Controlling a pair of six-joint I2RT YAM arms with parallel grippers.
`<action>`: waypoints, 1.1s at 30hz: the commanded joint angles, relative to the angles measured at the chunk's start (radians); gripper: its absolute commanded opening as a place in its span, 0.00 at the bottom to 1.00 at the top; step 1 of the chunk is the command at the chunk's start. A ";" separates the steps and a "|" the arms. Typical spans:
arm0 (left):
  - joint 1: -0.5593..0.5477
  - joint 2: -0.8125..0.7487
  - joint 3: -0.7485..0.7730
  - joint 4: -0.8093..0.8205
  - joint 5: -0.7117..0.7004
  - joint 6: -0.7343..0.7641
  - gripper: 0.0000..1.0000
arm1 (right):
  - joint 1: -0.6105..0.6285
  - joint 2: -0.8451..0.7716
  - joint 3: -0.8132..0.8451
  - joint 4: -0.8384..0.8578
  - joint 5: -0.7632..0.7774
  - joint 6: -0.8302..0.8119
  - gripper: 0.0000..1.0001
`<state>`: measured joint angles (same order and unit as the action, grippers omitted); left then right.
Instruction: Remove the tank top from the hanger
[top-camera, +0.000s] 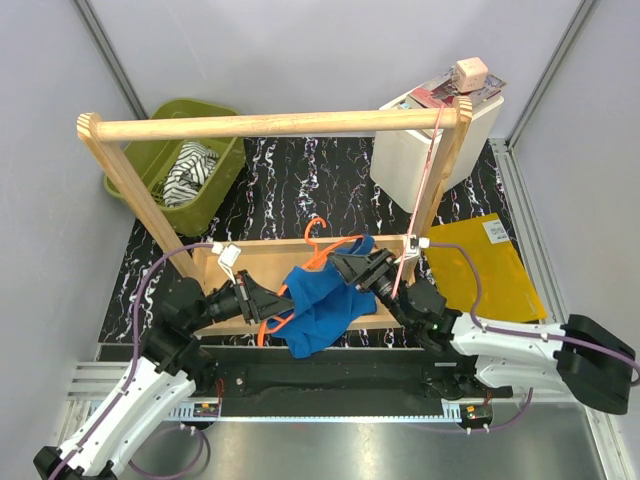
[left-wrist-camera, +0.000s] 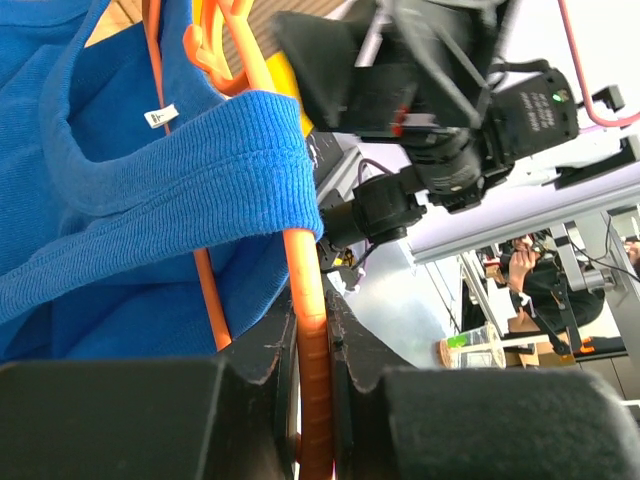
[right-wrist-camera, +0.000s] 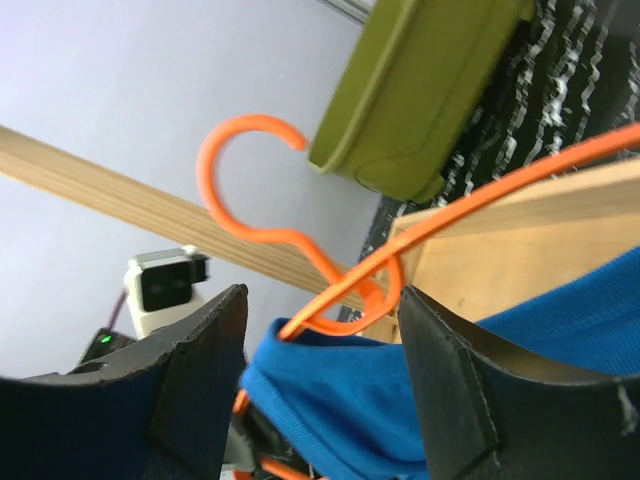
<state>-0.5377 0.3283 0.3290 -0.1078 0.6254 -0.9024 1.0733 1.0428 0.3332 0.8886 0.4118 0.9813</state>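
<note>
The blue tank top (top-camera: 322, 300) hangs bunched on the orange hanger (top-camera: 318, 235), held low between the two arms over the wooden base. My left gripper (top-camera: 270, 302) is shut on the hanger's lower arm; the left wrist view shows the orange bar (left-wrist-camera: 312, 360) pinched between the jaws (left-wrist-camera: 312, 312), with the blue cloth (left-wrist-camera: 150, 190) draped above. My right gripper (top-camera: 347, 266) is at the top's right shoulder. In the right wrist view it (right-wrist-camera: 322, 300) is open, its fingers on either side of the blue strap (right-wrist-camera: 340, 385) just under the hanger's hook (right-wrist-camera: 250, 180).
A wooden clothes rail (top-camera: 270, 124) spans the table on slanted posts. A green bin (top-camera: 165, 140) with a striped garment (top-camera: 190, 170) stands back left. A white box (top-camera: 430, 140) stands back right, a thin pink hanger (top-camera: 430, 170) hangs from the rail, and a yellow sheet (top-camera: 485, 265) lies right.
</note>
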 joint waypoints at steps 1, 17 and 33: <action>-0.010 -0.015 0.028 0.105 0.045 -0.009 0.00 | -0.001 0.082 0.059 -0.007 0.065 0.102 0.70; -0.016 -0.049 0.041 0.065 0.066 -0.003 0.00 | 0.000 0.281 0.168 0.053 0.088 0.232 0.62; -0.018 -0.009 0.100 0.030 0.102 0.054 0.00 | 0.001 0.348 0.208 0.048 0.147 0.378 0.27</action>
<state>-0.5480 0.3164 0.3668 -0.1383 0.6479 -0.8829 1.0729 1.3510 0.4919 0.9043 0.5179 1.3167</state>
